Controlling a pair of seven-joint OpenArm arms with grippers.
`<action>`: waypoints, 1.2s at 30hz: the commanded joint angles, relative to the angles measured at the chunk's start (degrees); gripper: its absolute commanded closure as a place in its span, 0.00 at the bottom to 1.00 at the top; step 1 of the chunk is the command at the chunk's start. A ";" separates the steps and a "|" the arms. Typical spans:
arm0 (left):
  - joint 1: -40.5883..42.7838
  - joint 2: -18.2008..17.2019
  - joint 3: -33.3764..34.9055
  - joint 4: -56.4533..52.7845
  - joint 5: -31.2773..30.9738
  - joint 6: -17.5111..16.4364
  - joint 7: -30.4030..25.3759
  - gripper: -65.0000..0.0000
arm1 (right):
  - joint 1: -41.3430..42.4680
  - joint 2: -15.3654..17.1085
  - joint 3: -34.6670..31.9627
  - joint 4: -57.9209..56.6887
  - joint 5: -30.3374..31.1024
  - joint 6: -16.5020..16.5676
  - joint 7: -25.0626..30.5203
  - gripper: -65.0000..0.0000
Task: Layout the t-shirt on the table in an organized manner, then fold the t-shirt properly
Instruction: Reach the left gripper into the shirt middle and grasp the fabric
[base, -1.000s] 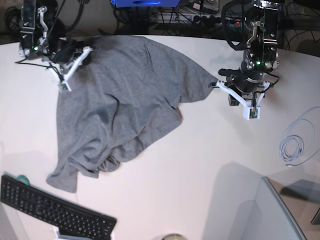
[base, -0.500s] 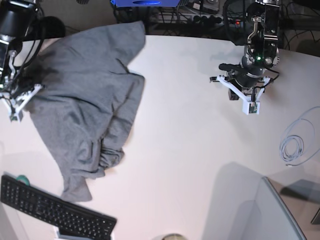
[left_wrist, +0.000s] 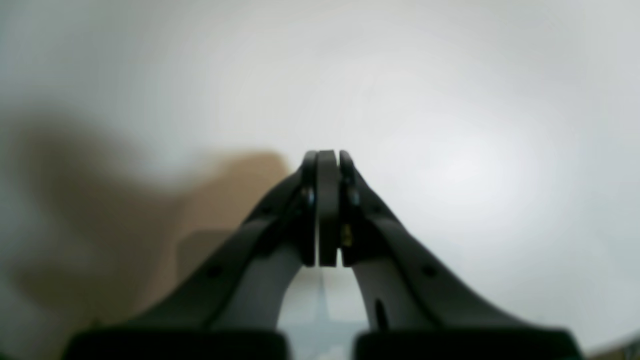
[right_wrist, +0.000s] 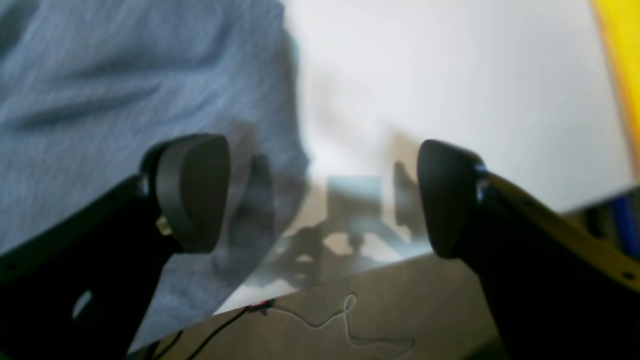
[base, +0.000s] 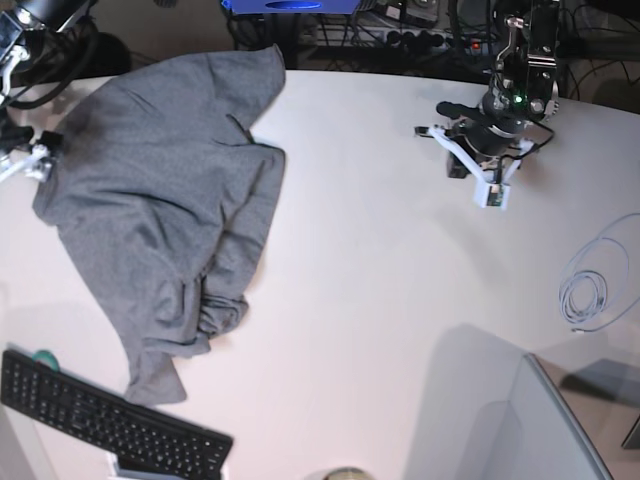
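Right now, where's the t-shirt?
In the base view the t-shirt lies crumpled on the table's left side, its lower end just above the keyboard.

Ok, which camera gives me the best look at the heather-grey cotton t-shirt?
The base view: the whole heather-grey cotton t-shirt shows, bunched and rumpled on the white table. The right wrist view catches only part of it; the left wrist view shows none.

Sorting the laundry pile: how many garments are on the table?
1: the t-shirt, crumpled on the table's left side in the base view, above the keyboard. Nothing suggests another beneath it.
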 joint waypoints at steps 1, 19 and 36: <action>-0.03 -0.21 -0.24 0.92 -0.36 -0.98 -1.09 1.00 | 0.16 -0.14 0.96 -0.99 0.30 1.80 -0.02 0.15; -0.47 0.14 -0.15 0.22 -0.36 -7.31 -1.09 0.34 | -0.10 -1.64 2.98 -11.54 0.21 9.36 -0.46 0.61; -17.53 8.84 17.96 -12.00 -0.45 -7.48 -1.09 0.34 | 0.16 0.30 2.98 7.80 0.03 10.02 -13.73 1.00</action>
